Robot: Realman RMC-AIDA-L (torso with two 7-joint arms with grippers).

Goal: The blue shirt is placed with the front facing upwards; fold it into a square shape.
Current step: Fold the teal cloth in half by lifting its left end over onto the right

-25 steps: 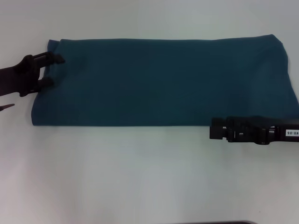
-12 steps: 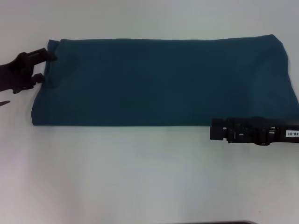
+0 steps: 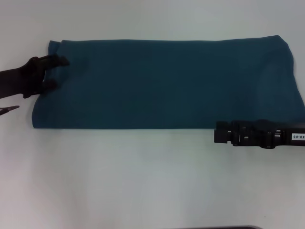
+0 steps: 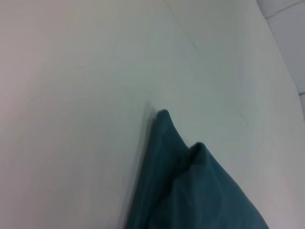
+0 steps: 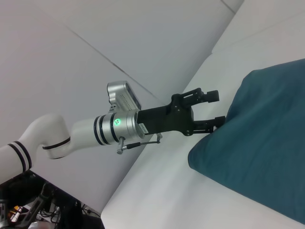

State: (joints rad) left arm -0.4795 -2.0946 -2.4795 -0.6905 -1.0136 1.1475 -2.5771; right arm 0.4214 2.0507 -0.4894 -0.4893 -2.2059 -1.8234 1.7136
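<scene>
L gripper (image 3: 56,72) open at blue shirt (image 3: 167,83) edge (R parked).

- A small white label (image 3: 297,136) sits on the right gripper (image 3: 220,132), at the right edge of the head view; it seems to read "40-06", with the start cut off by the frame.
- No lettering shows on the shirt (image 3: 167,83).
</scene>
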